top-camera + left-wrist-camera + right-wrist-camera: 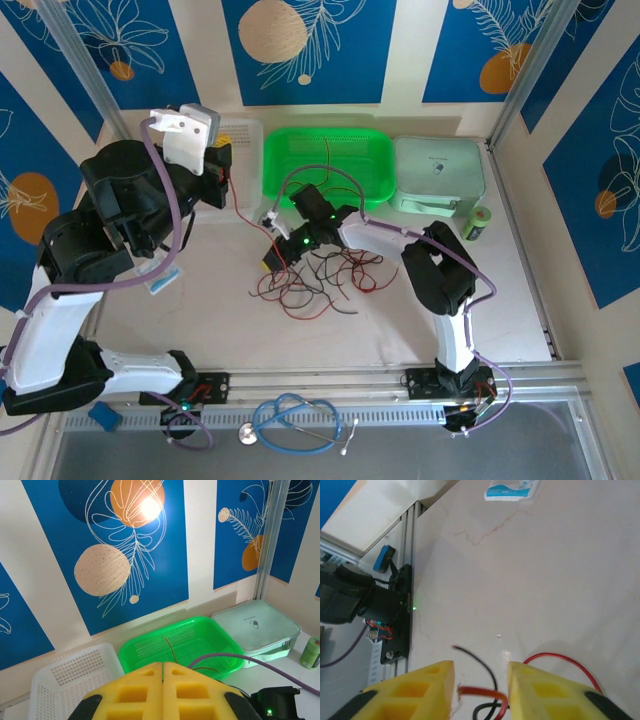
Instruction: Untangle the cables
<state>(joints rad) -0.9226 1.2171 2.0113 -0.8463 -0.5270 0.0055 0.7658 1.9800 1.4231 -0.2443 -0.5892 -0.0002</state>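
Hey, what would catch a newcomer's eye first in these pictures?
The tangle of red and black cables in the middle of the table stands out, the right gripper low over it with wires between its parted fingers. Behind it sits a bright green basket, under blue leaf-patterned wall panels.

Right gripper straddles red and black cables (jaws apart).

Left gripper closed; right gripper with jaws apart.
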